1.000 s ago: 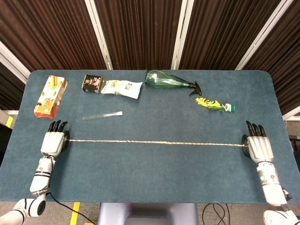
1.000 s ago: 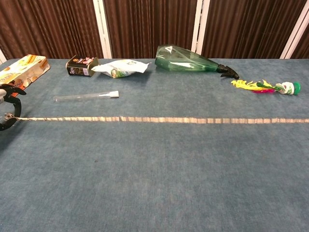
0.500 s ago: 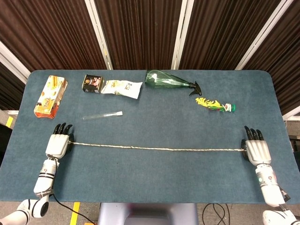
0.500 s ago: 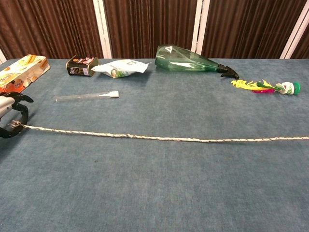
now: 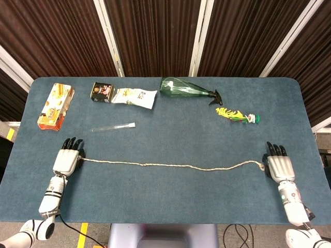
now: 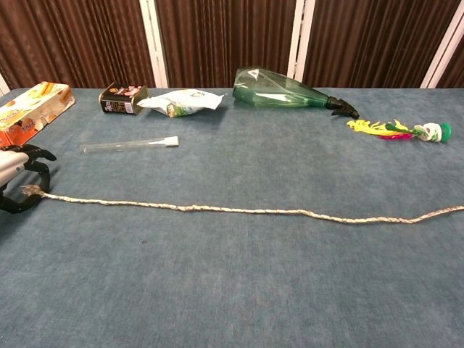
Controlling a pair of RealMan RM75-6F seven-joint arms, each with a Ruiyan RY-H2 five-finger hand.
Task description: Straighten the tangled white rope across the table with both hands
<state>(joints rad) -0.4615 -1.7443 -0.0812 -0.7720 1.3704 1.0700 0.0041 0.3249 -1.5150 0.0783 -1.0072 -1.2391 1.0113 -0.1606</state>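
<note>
The white rope (image 5: 165,166) lies slack on the blue table (image 5: 170,206), running almost straight from left to right with a shallow bend near its right end. My left hand (image 5: 65,160) rests palm down at the rope's left end. In the chest view the left hand (image 6: 19,185) has finger and thumb apart, and the frayed rope tip (image 6: 30,191) lies in the gap. My right hand (image 5: 279,166) lies flat with fingers extended, and the rope's right end (image 5: 259,164) stops just beside it. The chest view does not show the right hand.
Along the far side lie an orange box (image 5: 55,105), a dark tin (image 5: 102,92), a white snack bag (image 5: 134,96), a green spray bottle (image 5: 186,89) and a yellow feathered toy (image 5: 237,115). A glass test tube (image 5: 113,127) lies just beyond the rope's left part.
The rope has gone from taut to slack and sunk toward the near edge. Both hands have moved nearer and slightly inward, and the left hand's finger and thumb have opened a little around the rope end.
</note>
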